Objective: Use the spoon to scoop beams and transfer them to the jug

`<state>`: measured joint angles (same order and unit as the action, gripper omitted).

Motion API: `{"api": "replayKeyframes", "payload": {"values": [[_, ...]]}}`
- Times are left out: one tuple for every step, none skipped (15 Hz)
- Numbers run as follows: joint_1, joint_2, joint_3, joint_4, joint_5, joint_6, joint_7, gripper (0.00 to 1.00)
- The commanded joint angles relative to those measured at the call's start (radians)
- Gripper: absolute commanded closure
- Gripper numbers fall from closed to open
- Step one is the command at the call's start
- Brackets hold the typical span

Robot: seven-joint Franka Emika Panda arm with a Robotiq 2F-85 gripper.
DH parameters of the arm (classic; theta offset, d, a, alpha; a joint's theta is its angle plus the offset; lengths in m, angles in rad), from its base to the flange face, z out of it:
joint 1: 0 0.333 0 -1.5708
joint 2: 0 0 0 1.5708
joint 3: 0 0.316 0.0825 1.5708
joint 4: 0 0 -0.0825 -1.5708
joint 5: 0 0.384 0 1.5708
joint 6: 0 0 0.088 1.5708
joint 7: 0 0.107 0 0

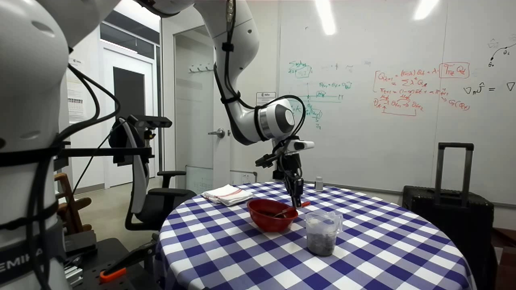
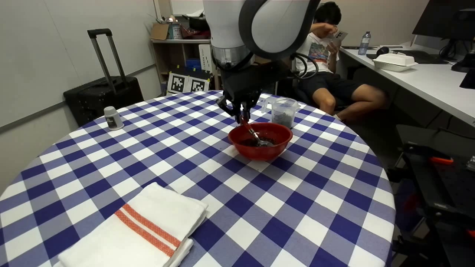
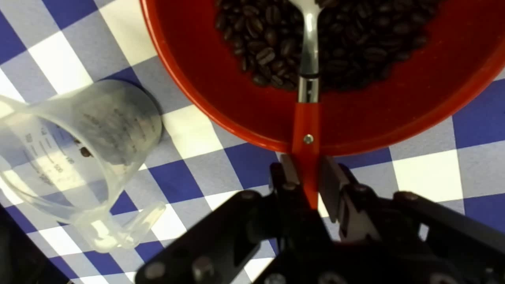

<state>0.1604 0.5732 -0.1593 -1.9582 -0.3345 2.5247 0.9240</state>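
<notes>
The spoon [image 3: 307, 122] has a red handle and a metal neck and head. My gripper [image 3: 307, 165] is shut on the red handle, just outside the bowl's rim; it also shows in both exterior views [image 1: 297, 203] [image 2: 243, 118]. The spoon slants over the rim of the red bowl [image 2: 259, 152], its head among dark beans [image 3: 268, 59]. In the wrist view the tip of the head is cut off. The translucent jug [image 1: 322, 235] stands upright beside the bowl, greyish in its lower part. The wrist view shows a few dark beans inside the jug [image 3: 134, 118].
A checkered cloth covers the round table [image 1: 363, 257]. A folded white towel with red stripes [image 2: 141, 230] lies near the table edge. A small grey bottle [image 2: 113, 118] stands at the other side. A person [image 2: 323, 55] sits beyond the table, behind the jug.
</notes>
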Motion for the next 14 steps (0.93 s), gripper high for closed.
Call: {"api": "replayKeyframes", "payload": {"values": [[0.002, -0.035, 0.001, -0.019, 0.032, -0.045, -0.052, 0.91], [0.000, -0.038, 0.003, -0.019, 0.034, -0.053, -0.056, 0.91], [-0.001, -0.042, 0.005, -0.019, 0.035, -0.059, -0.058, 0.91], [-0.003, -0.046, 0.008, -0.019, 0.038, -0.063, -0.060, 0.91], [-0.007, -0.049, 0.013, -0.017, 0.046, -0.064, -0.063, 0.91], [-0.011, -0.050, 0.018, -0.015, 0.058, -0.066, -0.066, 0.91], [-0.017, -0.050, 0.025, -0.011, 0.076, -0.066, -0.071, 0.91], [-0.020, -0.050, 0.031, -0.008, 0.094, -0.067, -0.078, 0.91], [-0.028, -0.050, 0.040, -0.002, 0.119, -0.071, -0.092, 0.91], [-0.035, -0.052, 0.048, 0.002, 0.145, -0.076, -0.107, 0.91], [-0.043, -0.055, 0.055, 0.007, 0.172, -0.080, -0.124, 0.91], [-0.049, -0.057, 0.058, 0.012, 0.194, -0.082, -0.134, 0.91], [-0.055, -0.062, 0.058, 0.017, 0.214, -0.083, -0.144, 0.91], [-0.061, -0.066, 0.057, 0.021, 0.232, -0.085, -0.153, 0.91]]}}
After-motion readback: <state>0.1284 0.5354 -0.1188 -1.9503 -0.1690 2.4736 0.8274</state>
